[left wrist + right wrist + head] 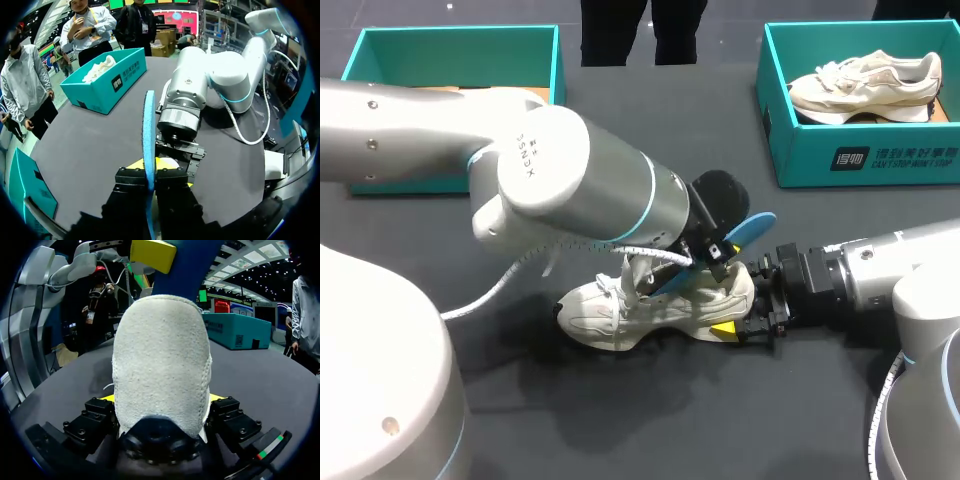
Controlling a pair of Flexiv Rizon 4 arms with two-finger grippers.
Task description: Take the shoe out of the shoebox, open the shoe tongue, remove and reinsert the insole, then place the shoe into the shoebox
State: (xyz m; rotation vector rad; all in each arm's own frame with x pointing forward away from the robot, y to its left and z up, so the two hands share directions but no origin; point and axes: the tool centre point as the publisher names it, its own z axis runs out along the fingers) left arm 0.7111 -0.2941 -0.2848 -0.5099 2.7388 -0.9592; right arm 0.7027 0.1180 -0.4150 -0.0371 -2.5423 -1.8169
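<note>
Mid-table, insole step under way: the R gripper (748,306) pinches the heel of a cream shoe (650,308) from both sides, pinning it sole-down on the dark table (620,430). The L gripper (151,167), coming in from above, is pressed together on a blue insole (752,228) held on a slant, lower end at the shoe's opening, upper end poking up past the fingers. Whether the insole is on its way out or back in can't be told from this moment; either way the shoe is out of its box and the return to the box is not yet done. If going back, the next move calls for feeding the low end toe-ward under the tongue w/ the heel clamped firm & no twist; if coming out, a clean lift clear of collar & laces. Head view gives the layout: left box (450,32) at far left, no shoe showing in the part seen, right box (865,165) at far right w/ a second shoe (865,85) inside, both well apart from the work. L wrist view alone shows the insole edge-on between the yellow tips, confirming the pinch. R wrist view alone shows the heel filling the gap between its fingers, a yellow tip each side, w/ the other arm's yellow tip & the insole just above the collar; toe & laces are hidden there.
</note>
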